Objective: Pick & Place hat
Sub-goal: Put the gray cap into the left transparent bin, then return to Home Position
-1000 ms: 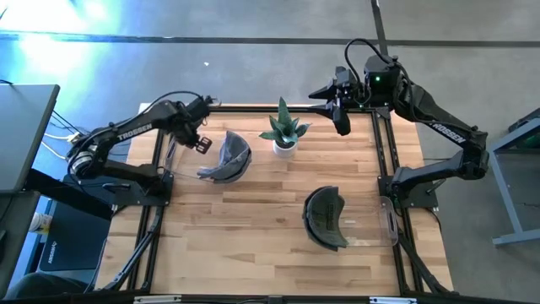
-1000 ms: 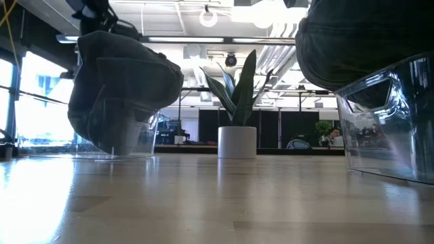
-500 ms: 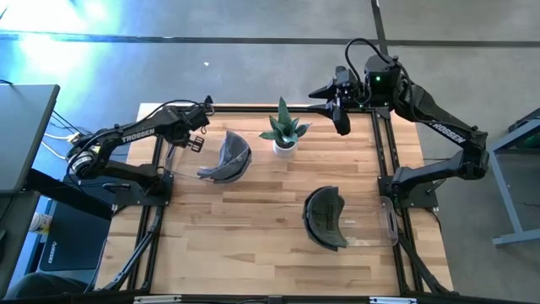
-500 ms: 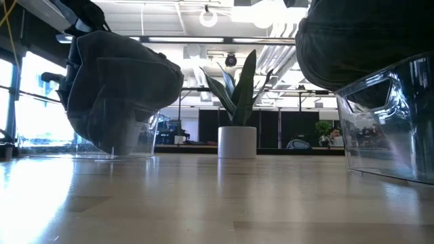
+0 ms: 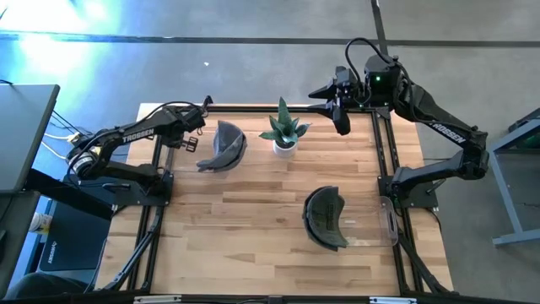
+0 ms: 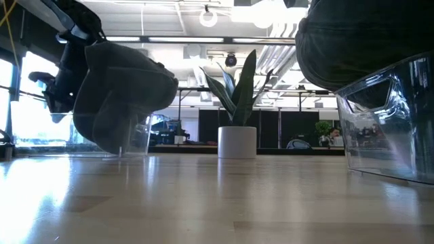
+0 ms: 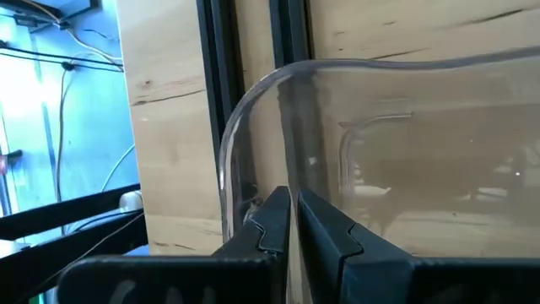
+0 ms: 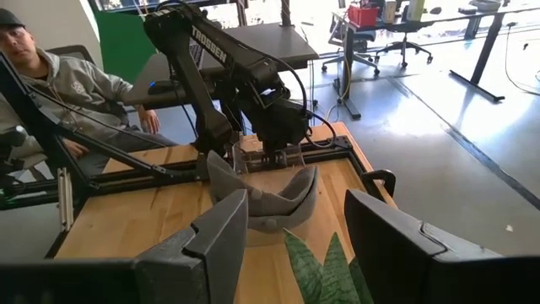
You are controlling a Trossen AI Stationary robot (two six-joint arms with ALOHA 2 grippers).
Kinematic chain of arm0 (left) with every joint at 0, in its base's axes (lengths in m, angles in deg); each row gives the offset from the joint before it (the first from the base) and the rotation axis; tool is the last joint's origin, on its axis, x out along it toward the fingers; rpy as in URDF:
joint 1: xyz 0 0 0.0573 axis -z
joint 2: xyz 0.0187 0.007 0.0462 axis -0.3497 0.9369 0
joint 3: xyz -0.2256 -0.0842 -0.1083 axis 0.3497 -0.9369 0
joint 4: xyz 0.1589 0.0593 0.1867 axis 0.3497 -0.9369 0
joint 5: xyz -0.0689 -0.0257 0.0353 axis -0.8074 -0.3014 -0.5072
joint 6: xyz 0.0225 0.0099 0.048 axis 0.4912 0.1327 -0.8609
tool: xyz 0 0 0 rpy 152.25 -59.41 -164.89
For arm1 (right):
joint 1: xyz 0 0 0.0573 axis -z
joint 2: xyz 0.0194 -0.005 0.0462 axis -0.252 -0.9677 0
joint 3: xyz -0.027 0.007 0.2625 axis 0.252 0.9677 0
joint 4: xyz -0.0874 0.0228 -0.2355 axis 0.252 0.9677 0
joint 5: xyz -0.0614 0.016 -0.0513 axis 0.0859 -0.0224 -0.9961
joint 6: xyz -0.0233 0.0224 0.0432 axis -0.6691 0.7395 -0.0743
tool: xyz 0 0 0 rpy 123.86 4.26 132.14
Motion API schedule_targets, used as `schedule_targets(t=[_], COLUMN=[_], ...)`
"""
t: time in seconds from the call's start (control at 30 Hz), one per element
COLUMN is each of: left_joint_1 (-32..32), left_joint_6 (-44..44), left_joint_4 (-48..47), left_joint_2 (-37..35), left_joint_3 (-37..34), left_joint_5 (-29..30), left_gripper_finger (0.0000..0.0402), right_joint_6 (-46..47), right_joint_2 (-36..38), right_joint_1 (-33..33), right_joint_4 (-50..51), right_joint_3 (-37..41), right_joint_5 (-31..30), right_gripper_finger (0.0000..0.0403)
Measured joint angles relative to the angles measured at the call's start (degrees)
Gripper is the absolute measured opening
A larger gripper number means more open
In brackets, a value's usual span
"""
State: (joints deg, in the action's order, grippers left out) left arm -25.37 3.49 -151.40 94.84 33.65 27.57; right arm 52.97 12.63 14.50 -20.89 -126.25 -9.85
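- We see the left gripper (image 7: 291, 221), fingers pinching the clear stand's (image 7: 253, 118) rim, hat (image 5: 226, 145) atop, near the table's (image 5: 253, 219) far left edge.
- Right gripper (image 5: 341, 123) hovers, fingers spread, beside the plant (image 5: 284, 128).

The table (image 5: 253, 219) has a light wood plank top inside a black frame. In the high view's upper middle a potted plant (image 5: 284, 133) in a white pot stands on it. Left of the plant a clear stand (image 5: 181, 152) sits on the wood by the left edge, with a grey hat (image 5: 226, 145) over it. At lower right a second clear stand (image 5: 375, 224) lies by the right edge, carrying a dark hat (image 5: 326, 217). The lower left of the top is bare wood.
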Motion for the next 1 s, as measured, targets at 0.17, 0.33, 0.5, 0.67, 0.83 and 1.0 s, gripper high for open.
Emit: schedule_targets(t=[0.17, 0.33, 0.5, 0.67, 0.83, 1.0], left_joint_1=[0.08, 0.10, 0.10, 0.10, 0.10, 0.12], left_joint_6=[-2.21, -3.81, -4.84, -8.28, -12.64, -16.67], left_joint_4=[-0.29, -4.39, -8.79, -8.51, -4.85, 5.70], left_joint_2=[-0.74, -0.83, -1.89, -3.91, -5.13, -5.64], left_joint_3=[0.17, 3.45, 9.66, 17.72, 26.54, 31.43], left_joint_5=[-2.19, -3.67, -3.51, -6.05, -11.48, -18.62], left_gripper_finger=[0.0021, 0.0021, 0.0021, 0.0021, 0.0021, 0.0021], right_joint_6=[0.15, 0.15, -0.36, 0.34, -0.96, -1.18], right_joint_2=[0.00, 0.00, 0.00, 0.53, 4.05, 7.89], right_joint_1=[-0.01, -0.01, -0.01, 0.41, 5.24, 9.80], right_joint_4=[0.00, 0.00, -0.03, 0.15, 1.24, 8.10], right_joint_3=[0.00, 0.01, 0.00, 0.00, 0.00, 0.00], right_joint_5=[0.00, -0.01, -0.43, -8.36, 2.81, 14.06], right_gripper_finger=[0.0194, 0.0194, 0.0194, 0.0193, 0.0129, 0.0014])
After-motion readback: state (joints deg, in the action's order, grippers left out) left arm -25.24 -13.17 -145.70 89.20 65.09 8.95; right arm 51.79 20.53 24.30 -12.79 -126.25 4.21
